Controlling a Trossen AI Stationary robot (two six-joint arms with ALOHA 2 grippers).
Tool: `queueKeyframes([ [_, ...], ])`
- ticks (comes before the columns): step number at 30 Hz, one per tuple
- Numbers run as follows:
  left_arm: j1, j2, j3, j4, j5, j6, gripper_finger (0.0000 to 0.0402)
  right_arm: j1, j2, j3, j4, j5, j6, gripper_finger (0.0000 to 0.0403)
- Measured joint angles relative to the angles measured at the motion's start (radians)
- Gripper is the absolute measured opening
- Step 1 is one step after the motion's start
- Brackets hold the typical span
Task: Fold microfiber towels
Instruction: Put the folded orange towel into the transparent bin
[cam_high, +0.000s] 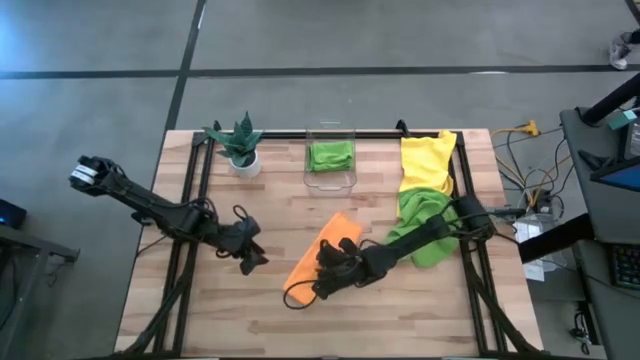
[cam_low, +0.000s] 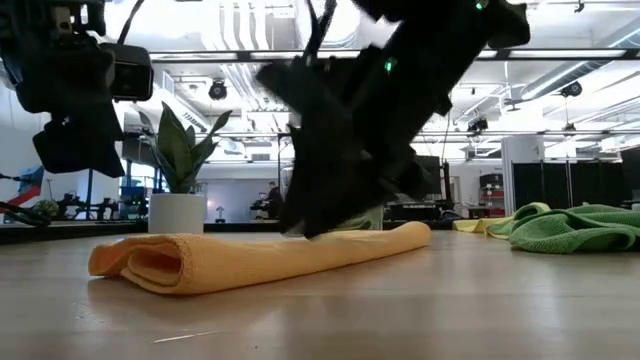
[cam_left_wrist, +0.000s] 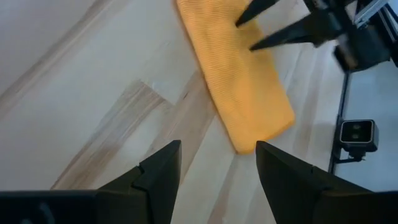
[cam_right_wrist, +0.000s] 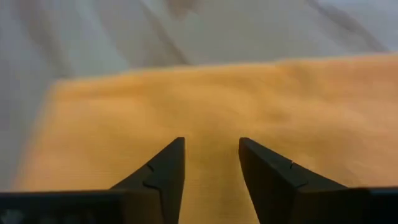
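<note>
An orange towel (cam_high: 318, 255), folded into a long strip, lies flat on the table's middle; it also shows in the low view (cam_low: 250, 258) and both wrist views (cam_left_wrist: 236, 81) (cam_right_wrist: 186, 99). My right gripper (cam_high: 323, 281) is open, low over the strip's near half, fingers pointing down at its top. My left gripper (cam_high: 250, 260) is open and empty, left of the strip and above the bare table (cam_left_wrist: 93, 93). A yellow towel (cam_high: 427, 160) and a crumpled lime green towel (cam_high: 425, 228) lie at the right. Another green towel (cam_high: 331, 155) lies folded in the bin. My right gripper stands open over the top face of the orange strip (cam_right_wrist: 211, 112), coming from above at a slant from the table's right. In the low view its dark tips (cam_low: 305, 228) reach the cloth's top, but I cannot tell whether they touch it.
A small potted plant (cam_high: 241, 147) stands at the far left and a clear plastic bin (cam_high: 331, 180) at the far middle. Black frame rails (cam_high: 190, 200) run along both table sides. Bare wood lies along the near edge (cam_high: 330, 330).
</note>
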Motion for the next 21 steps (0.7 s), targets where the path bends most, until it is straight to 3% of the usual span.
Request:
queueKeyframes([
  [5,-0.018,0.002,0.000,0.012,0.002,0.002,0.0191,-0.017,-0.152,-0.203,0.316,-0.060,0.003,0.0148],
  [10,-0.021,0.020,-0.005,0.040,0.003,0.042,0.0191,-0.021,-0.252,-0.380,0.357,-0.008,0.039,0.0137],
  [21,-0.021,0.115,-0.041,0.235,0.034,0.042,0.0191,-0.027,-0.220,-0.290,0.234,-0.009,-0.027,0.0132],
])
